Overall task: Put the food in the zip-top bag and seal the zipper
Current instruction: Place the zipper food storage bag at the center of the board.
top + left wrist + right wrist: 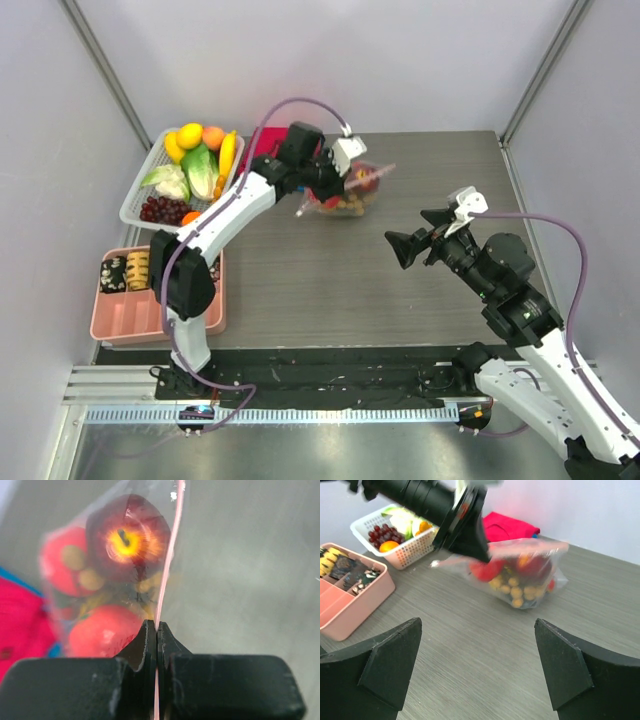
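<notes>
The clear zip-top bag hangs over the table's back middle with red and yellow toy food inside; it also shows in the right wrist view. My left gripper is shut on the bag's pink zipper strip, which runs up between the fingertips. My right gripper is open and empty, apart from the bag, over bare table to its right front. More food fills the white basket.
A white basket of fruit and vegetables stands at the back left. A pink tray with snacks sits at the left front. A red folded cloth lies behind the bag. Walls close the back and sides.
</notes>
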Controlling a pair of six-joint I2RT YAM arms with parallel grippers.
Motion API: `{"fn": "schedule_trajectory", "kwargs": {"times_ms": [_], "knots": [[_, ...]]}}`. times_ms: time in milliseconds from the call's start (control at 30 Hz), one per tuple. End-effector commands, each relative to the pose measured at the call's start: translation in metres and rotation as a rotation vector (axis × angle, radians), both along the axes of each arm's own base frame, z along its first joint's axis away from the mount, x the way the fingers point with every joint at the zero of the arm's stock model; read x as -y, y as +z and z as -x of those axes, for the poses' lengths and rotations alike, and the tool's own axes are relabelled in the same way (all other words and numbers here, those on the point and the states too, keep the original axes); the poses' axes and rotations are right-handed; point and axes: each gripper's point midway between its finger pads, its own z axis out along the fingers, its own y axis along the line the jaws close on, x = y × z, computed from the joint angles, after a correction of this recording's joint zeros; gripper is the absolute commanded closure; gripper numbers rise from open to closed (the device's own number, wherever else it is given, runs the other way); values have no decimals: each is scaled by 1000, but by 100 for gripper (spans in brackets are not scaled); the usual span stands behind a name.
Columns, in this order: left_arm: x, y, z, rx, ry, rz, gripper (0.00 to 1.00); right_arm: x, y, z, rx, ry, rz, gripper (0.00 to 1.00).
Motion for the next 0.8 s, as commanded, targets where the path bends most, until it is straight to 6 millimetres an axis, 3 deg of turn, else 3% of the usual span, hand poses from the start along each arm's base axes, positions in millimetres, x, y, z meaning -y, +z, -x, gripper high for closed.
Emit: {"fn": "schedule_trajectory", "kwargs": {"times_ms": [0, 100, 200, 333, 400, 500, 600, 633, 667, 700, 733, 767], "knots": [[16, -11, 76, -101, -112, 29, 100, 8, 2, -10, -13, -61, 35, 0], [21, -38, 123, -222, -127, 9, 100, 9, -6, -14, -42, -78, 49, 0], [26, -58, 156, -377, -108, 21, 100, 10, -9, -17, -58, -89, 50, 0], [31, -80, 184, -526, -71, 41, 100, 14, -21, -24, -95, -132, 55, 1], [29, -98, 197, -590, -62, 33, 95, 17, -27, -26, -116, -151, 52, 0], [26, -110, 209, -634, -49, 23, 77, 22, -41, -28, -158, -185, 59, 0], [21, -93, 211, -604, -58, 32, 57, 24, -48, -26, -193, -190, 55, 0], [20, -83, 212, -583, -70, 37, 31, 25, -50, -26, -206, -194, 52, 0], [21, -53, 208, -510, -102, 70, 16, 26, -47, -26, -205, -194, 44, 0], [11, -47, 210, -507, -76, 33, 5, 25, -47, -26, -213, -191, 40, 0], [7, -34, 207, -478, -64, 33, 0, 26, -47, -27, -228, -197, 29, 0], [5, -6, 202, -416, -67, 52, 0, 26, -42, -27, -226, -195, 15, 0]]}}
